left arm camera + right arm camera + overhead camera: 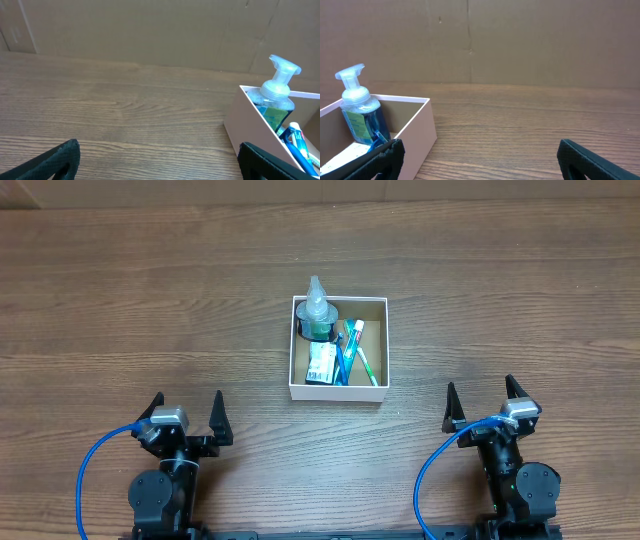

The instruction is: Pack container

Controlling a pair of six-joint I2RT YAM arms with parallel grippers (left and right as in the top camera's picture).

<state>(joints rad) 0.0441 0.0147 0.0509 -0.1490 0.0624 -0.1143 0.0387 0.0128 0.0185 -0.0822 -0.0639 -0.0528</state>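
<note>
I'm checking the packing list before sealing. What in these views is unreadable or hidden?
- Overhead: print on the white pack in the container is too small.
- Left wrist: the container's near wall hides its floor; the frame edge cuts off the toothbrushes.
- Right wrist: a finger covers part of the white pack.

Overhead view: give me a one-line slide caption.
Left gripper and right gripper sit open, apart from the container, which holds a pump bottle, toothbrushes and a small packet.
</note>
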